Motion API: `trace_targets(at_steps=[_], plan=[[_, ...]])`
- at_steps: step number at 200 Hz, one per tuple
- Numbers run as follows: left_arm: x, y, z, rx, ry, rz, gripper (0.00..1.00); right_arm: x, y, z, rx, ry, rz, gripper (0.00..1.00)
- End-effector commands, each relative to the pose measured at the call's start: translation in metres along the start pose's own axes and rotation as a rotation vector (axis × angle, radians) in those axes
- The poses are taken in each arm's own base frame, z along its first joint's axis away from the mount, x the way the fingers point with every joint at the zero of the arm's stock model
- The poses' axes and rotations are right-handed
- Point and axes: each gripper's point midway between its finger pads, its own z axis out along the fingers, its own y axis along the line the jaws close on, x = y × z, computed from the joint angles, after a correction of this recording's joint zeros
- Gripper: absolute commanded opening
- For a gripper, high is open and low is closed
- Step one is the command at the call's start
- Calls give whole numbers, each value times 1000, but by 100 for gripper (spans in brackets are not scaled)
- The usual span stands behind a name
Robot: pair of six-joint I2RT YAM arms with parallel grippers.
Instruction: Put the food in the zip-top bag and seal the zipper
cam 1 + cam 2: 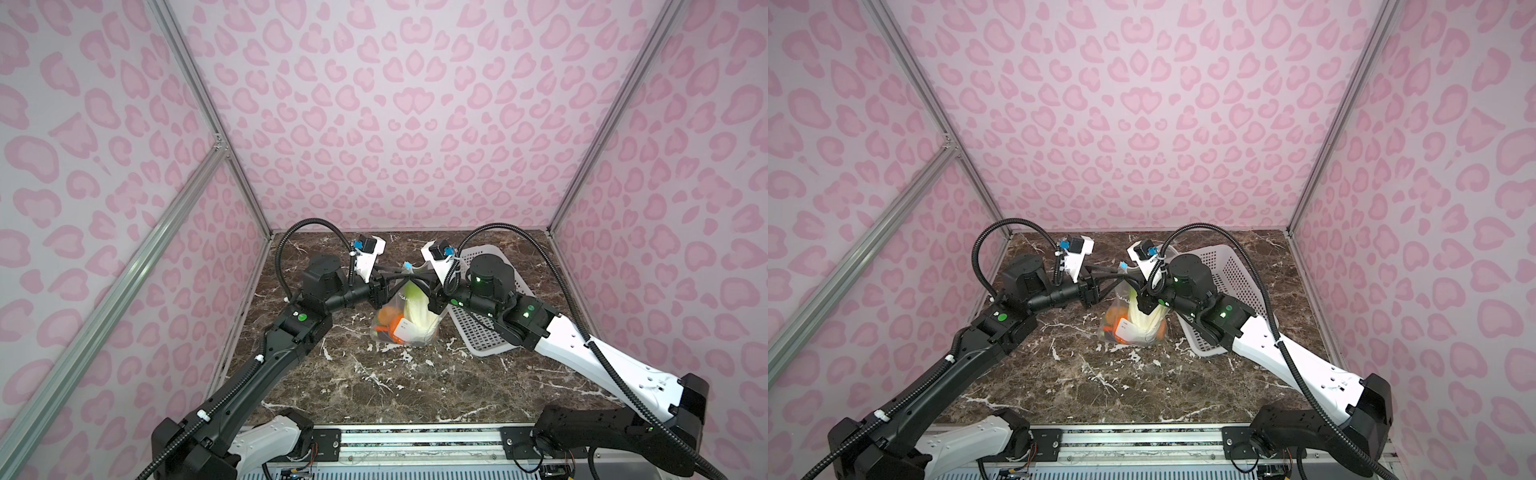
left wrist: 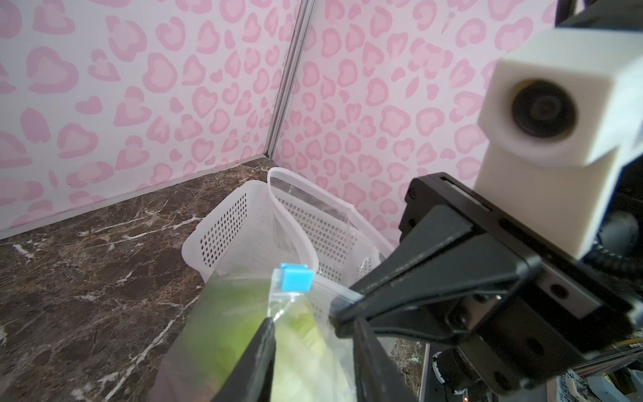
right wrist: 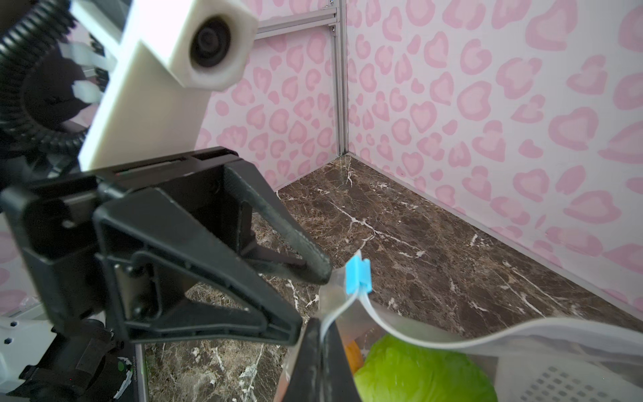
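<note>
Your right gripper [image 3: 318, 327] is clamped on the zipper [image 3: 400, 334] of the zip-top bag [image 1: 409, 316], food [image 3: 417, 369] hanging below it, while your half-open left gripper [image 2: 313, 325] straddles film just short of the blue slider [image 2: 295, 277], so closing may pinch plastic and miss it.

Robot test cell in a lab: a left arm [image 1: 266, 365] and a right arm [image 1: 582, 345] stand on a metal rail [image 1: 415, 446] at the near edge of a marble-patterned tabletop [image 1: 415, 386]. Pink heart-print panels [image 1: 415, 124] on aluminium struts [image 1: 208, 114] box in the left, right and far sides. A wrist camera [image 2: 542, 111] and corrugated cables [image 1: 291, 237] ride the 2 arms.
</note>
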Motion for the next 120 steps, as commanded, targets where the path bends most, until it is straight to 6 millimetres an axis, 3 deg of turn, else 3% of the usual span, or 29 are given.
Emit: trace_targets(at_steps=[1, 30, 51, 70, 94, 120], plan=[[-10, 5, -2, -43, -42, 54, 48, -5, 0, -2, 6, -31, -22, 0], [-4, 9, 1, -39, -26, 61, 68, 0, -3, -2, 17, -24, -27, 0], [2, 9, 7, -13, -8, 56, 74, 3, -3, -2, 18, -14, -33, 0], [7, 11, 13, 8, 14, 43, 72, 6, -4, -2, 21, -8, -34, 0], [15, 10, 18, 42, 42, 14, 57, 11, -6, -1, 31, 3, -38, 0], [17, 8, 20, 62, 47, 2, 53, 19, -10, 1, 53, 23, -47, 0]])
